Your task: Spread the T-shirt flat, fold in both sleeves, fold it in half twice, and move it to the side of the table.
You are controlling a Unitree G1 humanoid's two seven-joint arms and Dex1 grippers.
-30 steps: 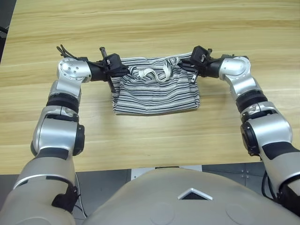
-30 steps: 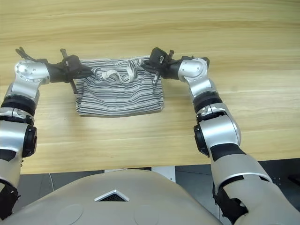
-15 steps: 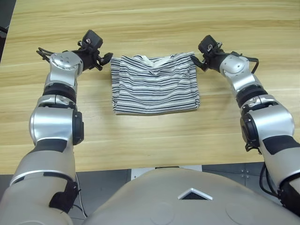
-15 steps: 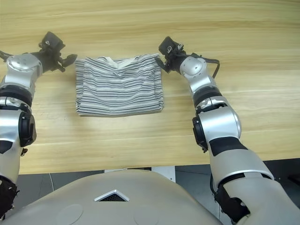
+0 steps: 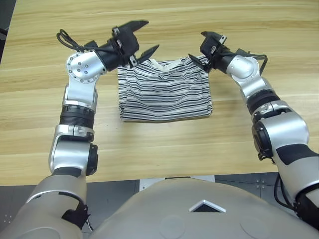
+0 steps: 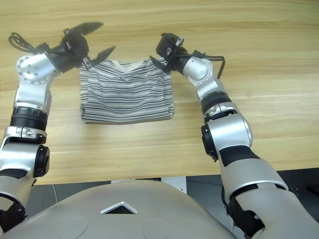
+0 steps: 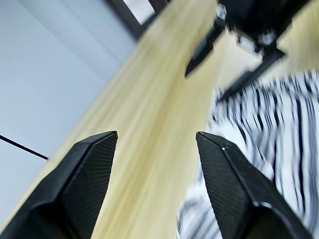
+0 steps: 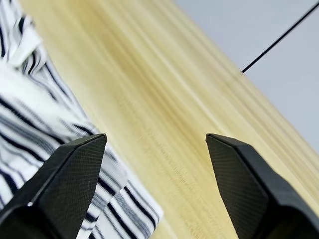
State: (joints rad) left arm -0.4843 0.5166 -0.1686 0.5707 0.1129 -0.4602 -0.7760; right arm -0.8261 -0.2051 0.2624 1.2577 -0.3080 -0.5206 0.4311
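Both arms have let go and risen since 1 s ago: left end effector (image 5: 149, 35) and right end effector (image 5: 197, 46) gape wide, holding nothing, over the far corners of the T-shirt (image 5: 164, 92). It lies folded mid-table (image 5: 249, 20). Prob. half-fold done; you regrip next. Wood runs wide either side; near edge closest.

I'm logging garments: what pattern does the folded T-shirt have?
The T-shirt has narrow dark and white stripes, clearest in the left eye view.
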